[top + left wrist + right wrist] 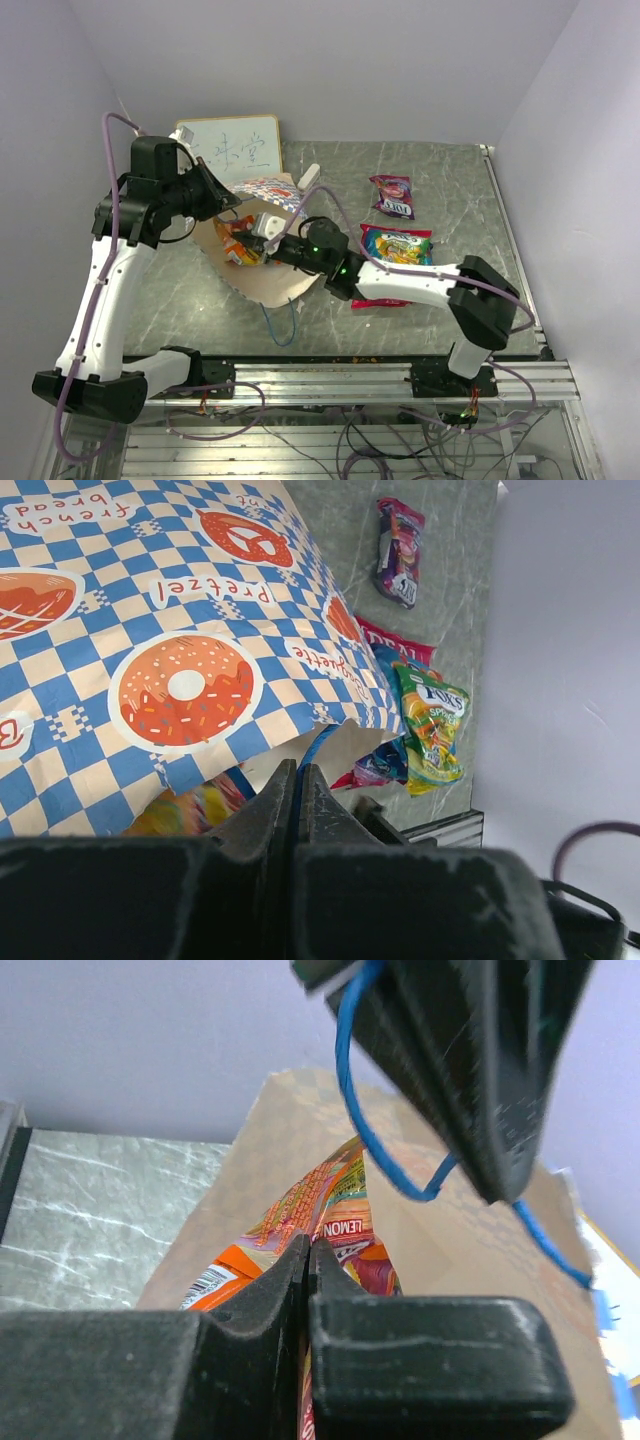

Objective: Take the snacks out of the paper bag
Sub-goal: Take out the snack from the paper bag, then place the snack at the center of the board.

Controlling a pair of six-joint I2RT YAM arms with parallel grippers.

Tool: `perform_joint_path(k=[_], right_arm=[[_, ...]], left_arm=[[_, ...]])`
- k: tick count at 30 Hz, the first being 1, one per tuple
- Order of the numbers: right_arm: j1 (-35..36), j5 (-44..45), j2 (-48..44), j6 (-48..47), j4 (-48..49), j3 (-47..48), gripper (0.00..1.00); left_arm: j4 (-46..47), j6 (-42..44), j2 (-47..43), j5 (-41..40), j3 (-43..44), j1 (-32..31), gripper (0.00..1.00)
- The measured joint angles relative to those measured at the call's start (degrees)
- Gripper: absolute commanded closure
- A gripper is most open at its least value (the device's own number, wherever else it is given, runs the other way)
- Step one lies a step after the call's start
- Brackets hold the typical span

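Note:
The paper bag [262,282] lies on its side with its mouth open, and its checked side [180,630] fills the left wrist view. My left gripper [226,201] is shut on the bag's blue cord handle [312,748] and holds the bag's upper edge up. My right gripper [262,250] reaches into the bag's mouth and is shut on an orange snack packet [335,1205], which also shows in the top view [233,246]. On the table to the right lie a purple-pink packet [392,195], a green-yellow packet [397,245] and a pink-red packet [378,302], the last partly under my right arm.
A white framed writing board [235,145] leans at the back left. A small white oblong block [308,177] lies behind the bag. The second blue handle [283,325] trails toward the near edge. Walls close in the left, back and right sides.

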Motion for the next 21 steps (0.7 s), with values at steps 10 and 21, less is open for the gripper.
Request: perform_joint_path(k=[10, 21], right_arm=[[-0.02, -2.49, -16.17, 1.84, -10.08, -3.58, 1.00], [-1.77, 7.67, -31.19, -2.99, -24.46, -2.69, 1.00]], left_arm=[[2.86, -1.44, 1.11, -2.51, 0.07, 0.02, 0.93], [5.51, -2.43, 2.14, -4.48, -2.08, 0.13, 0.93]])
